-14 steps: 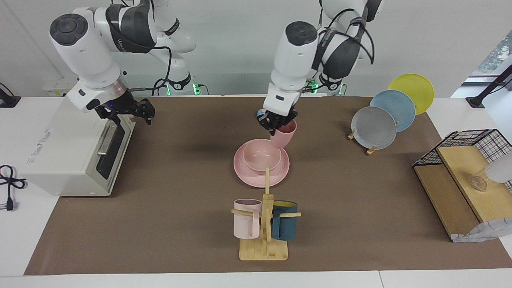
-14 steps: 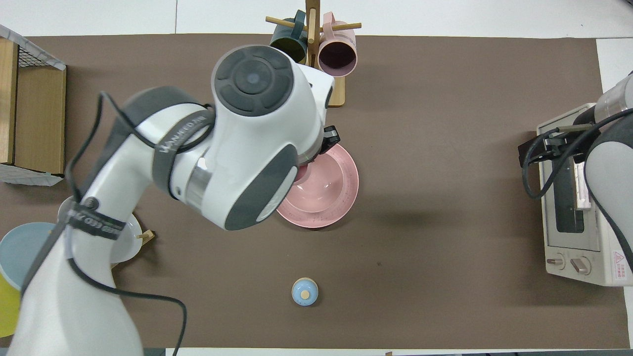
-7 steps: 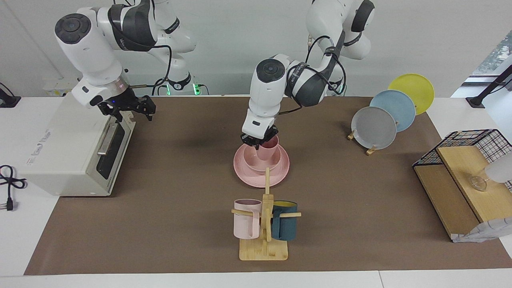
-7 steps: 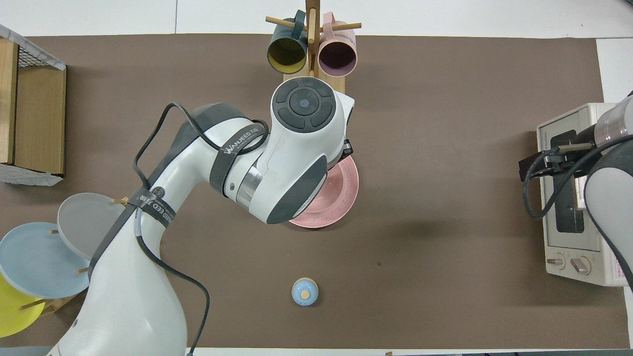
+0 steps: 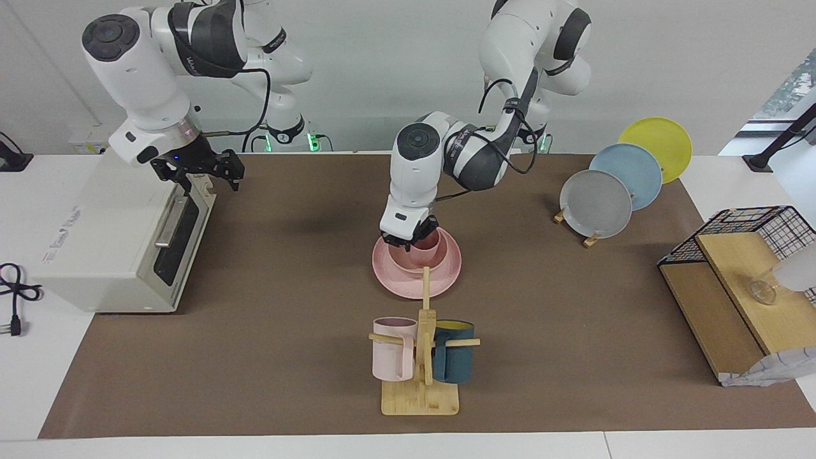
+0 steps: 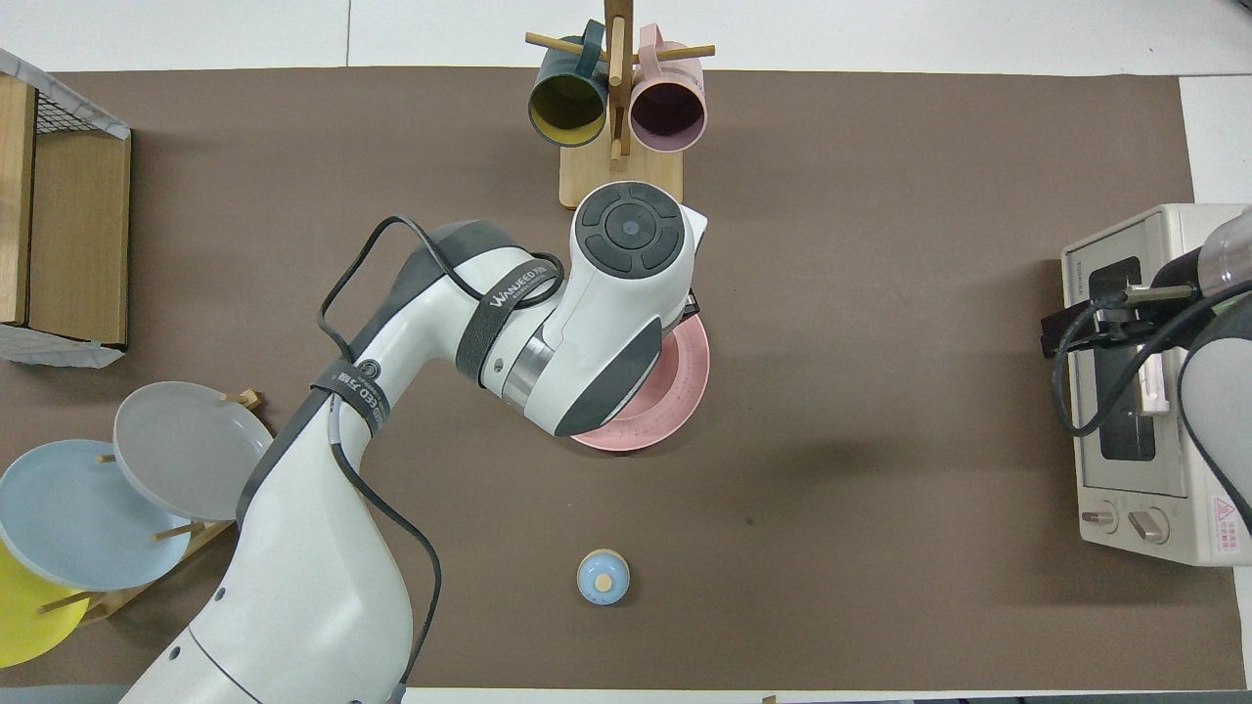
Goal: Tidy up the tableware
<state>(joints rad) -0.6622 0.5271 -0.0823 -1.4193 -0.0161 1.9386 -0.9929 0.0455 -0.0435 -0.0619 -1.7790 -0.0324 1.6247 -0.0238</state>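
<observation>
- One pink plate (image 5: 390,274) carries one pink bowl (image 5: 417,260) mid-table; one pink cup (image 5: 432,240) sits inside it.
- Left gripper (image 5: 408,241) at the cup; its grip cannot be told.
- Right gripper (image 5: 201,171) waits over the toaster oven (image 5: 102,242), fingers spread.
- Two mugs hang, three plates racked.

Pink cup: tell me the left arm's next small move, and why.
Probably open the jaws, if they grip it, and lift straight up. The left gripper is at the cup, its grip unclear; the cup is low inside the bowl, which sits on the plate, so the set looks nested. The right gripper waits over the toaster oven.
</observation>
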